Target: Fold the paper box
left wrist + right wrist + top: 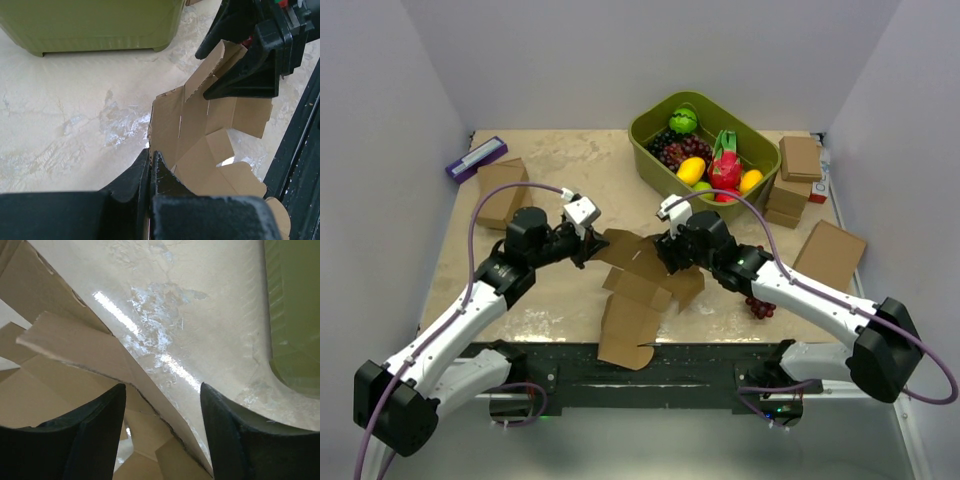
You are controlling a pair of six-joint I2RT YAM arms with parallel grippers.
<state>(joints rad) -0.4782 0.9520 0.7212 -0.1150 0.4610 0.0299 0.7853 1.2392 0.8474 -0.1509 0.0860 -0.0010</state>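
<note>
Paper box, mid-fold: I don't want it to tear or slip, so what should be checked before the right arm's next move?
1. Left end effector shut on the paper box edge: ok.
2. Right end effector open and straddling a flap: ok.
3. Right fingers clamped on that flap: not ok, a gap shows.
4. Green bin apart from the box: ok.
5. Box wholly on the table: not ok, its near end overhangs the edge.
6. Creases free of tears: cannot tell.
</note>
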